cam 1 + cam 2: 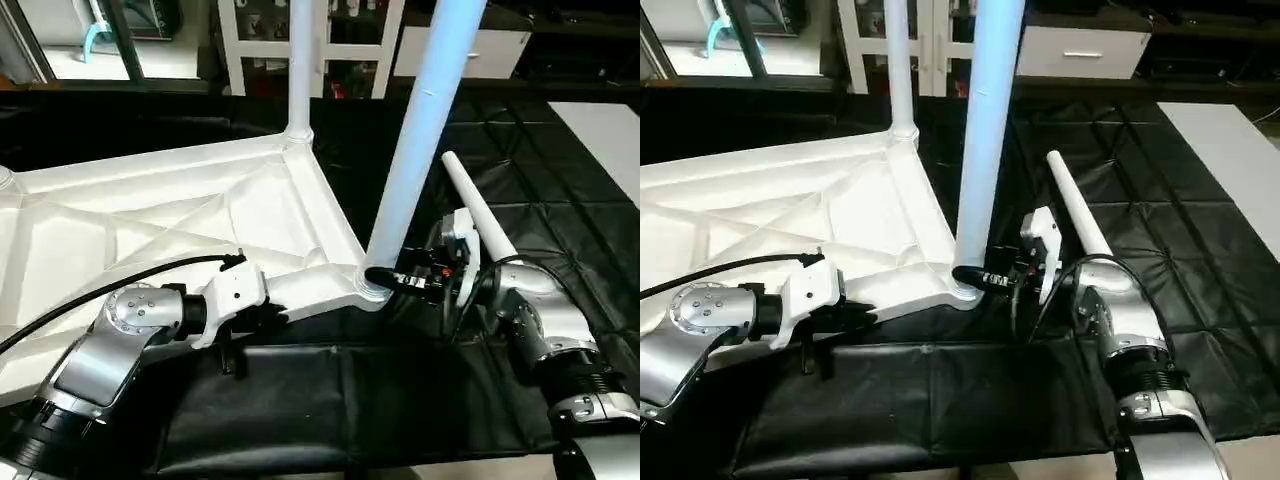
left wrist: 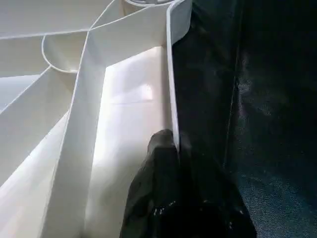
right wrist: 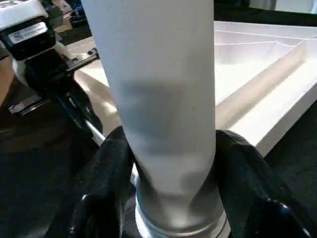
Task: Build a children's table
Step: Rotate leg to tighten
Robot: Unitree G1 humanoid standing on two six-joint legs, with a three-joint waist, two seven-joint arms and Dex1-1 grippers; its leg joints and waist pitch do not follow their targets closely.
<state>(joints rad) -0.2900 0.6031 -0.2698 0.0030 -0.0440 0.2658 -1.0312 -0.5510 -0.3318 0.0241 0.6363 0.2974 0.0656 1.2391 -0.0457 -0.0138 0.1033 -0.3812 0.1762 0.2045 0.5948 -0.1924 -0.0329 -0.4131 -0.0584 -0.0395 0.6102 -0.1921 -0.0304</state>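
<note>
The white table top (image 1: 150, 215) lies upside down on the black mat, its diagonal ribs facing up. One white leg (image 1: 298, 70) stands upright in the far corner socket. A second leg (image 1: 425, 130) stands in the near right socket, leaning slightly. My right gripper (image 3: 173, 163) is shut on this leg just above the socket, one black finger on each side. A third leg (image 1: 478, 205) lies loose on the mat behind my right wrist. My left gripper (image 2: 171, 144) is shut on the thin rim wall of the top's near edge (image 1: 300, 290).
A black mat (image 1: 560, 190) covers the floor around the top. A white glass-door cabinet (image 1: 350, 45) and a white drawer unit (image 1: 470, 50) stand at the back. A white panel (image 1: 610, 135) lies at the far right. A black cable (image 1: 120, 275) runs over my left forearm.
</note>
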